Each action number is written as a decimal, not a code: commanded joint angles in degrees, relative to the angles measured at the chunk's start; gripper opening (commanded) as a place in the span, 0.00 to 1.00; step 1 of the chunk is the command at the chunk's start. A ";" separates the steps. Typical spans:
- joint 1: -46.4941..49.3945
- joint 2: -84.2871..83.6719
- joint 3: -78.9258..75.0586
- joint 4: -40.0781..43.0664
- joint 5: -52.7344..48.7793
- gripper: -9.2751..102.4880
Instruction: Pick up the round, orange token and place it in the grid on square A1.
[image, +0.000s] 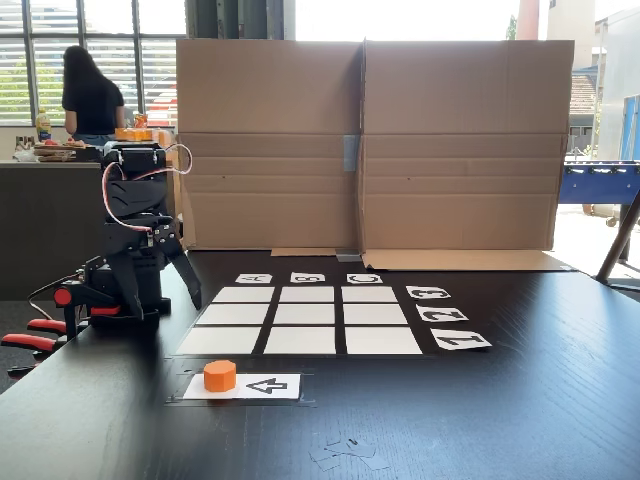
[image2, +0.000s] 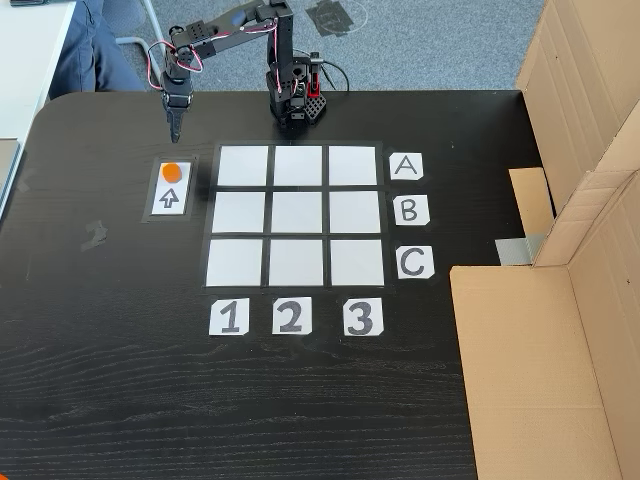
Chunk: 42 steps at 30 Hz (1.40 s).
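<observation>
Orange token (image2: 172, 171) — white grid (image2: 297, 216) — black table (image2: 120, 380).

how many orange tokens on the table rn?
1. The token sits on the white arrow card, left of the grid in the top-down fixed view, just below the hand. No others visible.

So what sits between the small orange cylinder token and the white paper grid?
In a fixed view from above, the orange cylinder token rests on the white arrow card; between it and the white paper grid lies bare black table.
</observation>
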 joint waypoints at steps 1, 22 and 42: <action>-1.67 -1.41 -3.34 -0.62 1.05 0.36; -6.59 -21.62 -18.46 -0.26 6.94 0.39; -7.91 -27.51 -22.59 -0.35 7.12 0.39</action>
